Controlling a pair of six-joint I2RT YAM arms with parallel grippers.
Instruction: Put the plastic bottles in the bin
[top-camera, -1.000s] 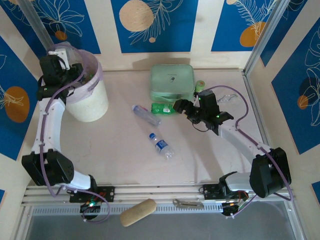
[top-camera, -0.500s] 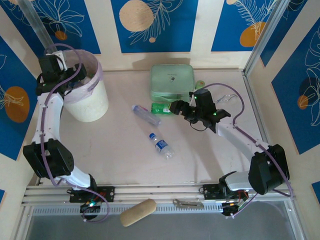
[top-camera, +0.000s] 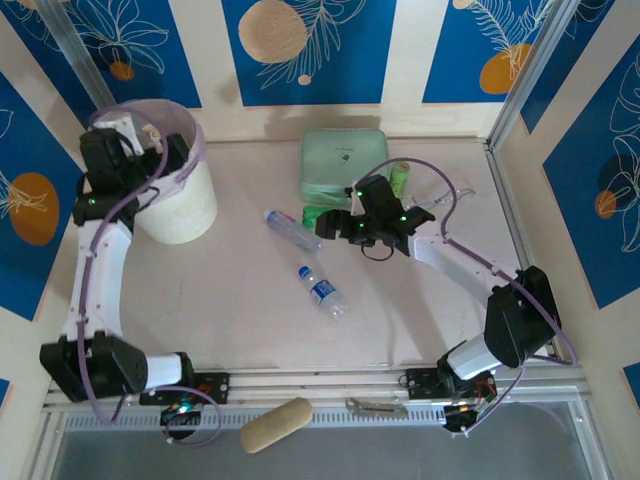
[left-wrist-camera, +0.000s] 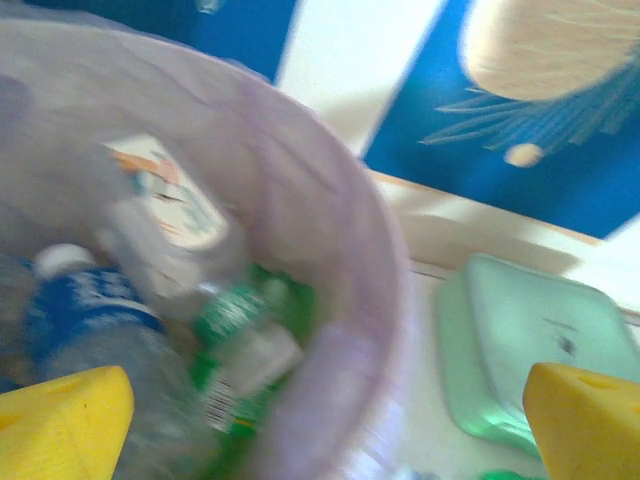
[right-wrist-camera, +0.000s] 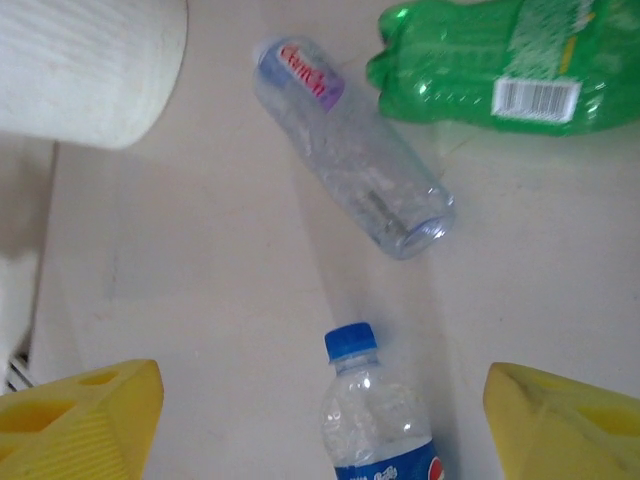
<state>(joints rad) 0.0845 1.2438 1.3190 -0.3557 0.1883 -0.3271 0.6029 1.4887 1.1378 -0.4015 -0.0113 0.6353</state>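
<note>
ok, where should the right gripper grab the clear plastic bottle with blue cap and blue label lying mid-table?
Mid-body, from straight above: the clear blue-capped bottle lies flat on the table, so its round sides are free. The right gripper is open, jaws crosswise to its long axis: likely no wrist turn.

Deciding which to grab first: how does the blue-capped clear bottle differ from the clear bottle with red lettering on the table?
Label: the blue-capped bottle wears a blue label; the red-lettered bottle has a pale label with a purple band. Position: the red-lettered bottle lies close beside the green bottle, while the blue-capped bottle lies alone, nearer the near edge of the table. Both are clear, lying on their sides, outside the bin.
</note>
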